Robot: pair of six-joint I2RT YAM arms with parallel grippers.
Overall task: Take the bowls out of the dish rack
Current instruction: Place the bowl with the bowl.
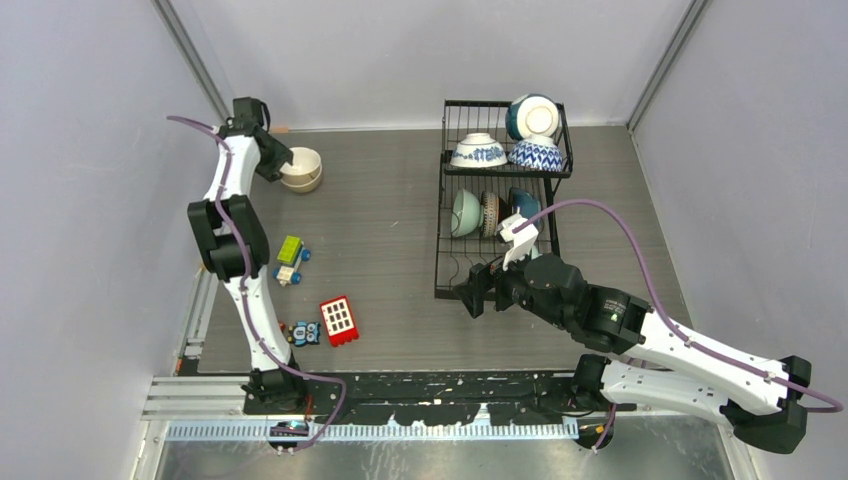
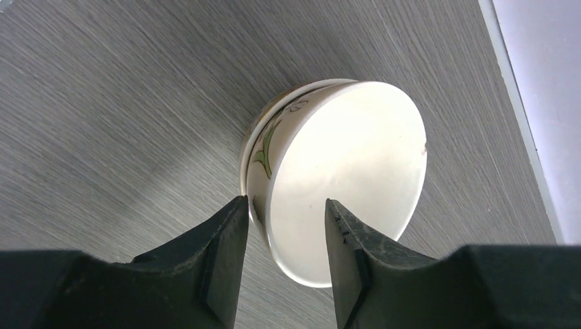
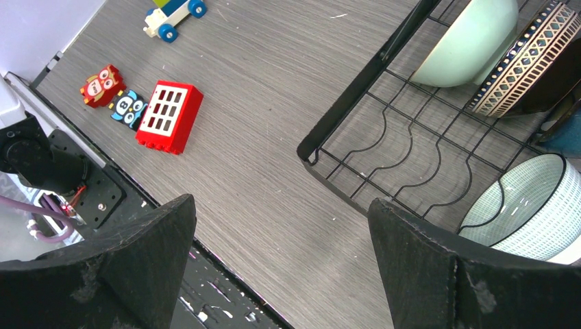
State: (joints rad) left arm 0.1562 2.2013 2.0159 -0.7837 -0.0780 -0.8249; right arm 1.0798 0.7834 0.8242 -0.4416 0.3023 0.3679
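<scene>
Already unloaded: cream bowls [image 1: 301, 168], seemingly two nested, are set upright on the counter [image 1: 390, 230], well apart from the rack [image 1: 447, 270].
Left in the upper basket: a white-and-blue bowl [image 1: 478, 151], a teal bowl [image 1: 533, 116] and a blue bowl [image 1: 537, 155] are seen.
Left in the lower tier: a green bowl [image 3: 473, 41] and a brown bowl [image 3: 527, 68] are stood on edge in the slots, another bowl is half hidden behind them, and a ribbed bowl [image 3: 527, 205] is lying nearer.
Progress: judged as early, since about seven bowls remain racked against the two set down.
Left jaws: parted and released. Nothing is gripped.
Cream bowls from the left jaws: the rim is straddled at the tips, one finger just outside the wall and the other over the inside, with a gap seen on the inner side.
Right jaws: spread wide, with nothing between them.
Rack from the right jaws: its near corner is seen between the tips and below them. The ribbed bowl is just beside the finger on the right of the wrist view, and the green and brown bowls are farther ahead on that side.
Blocks [image 3: 168, 115]: placed ahead of the other finger, on the counter.
Next, as judged: the ribbed bowl is the closest to be taken.
</scene>
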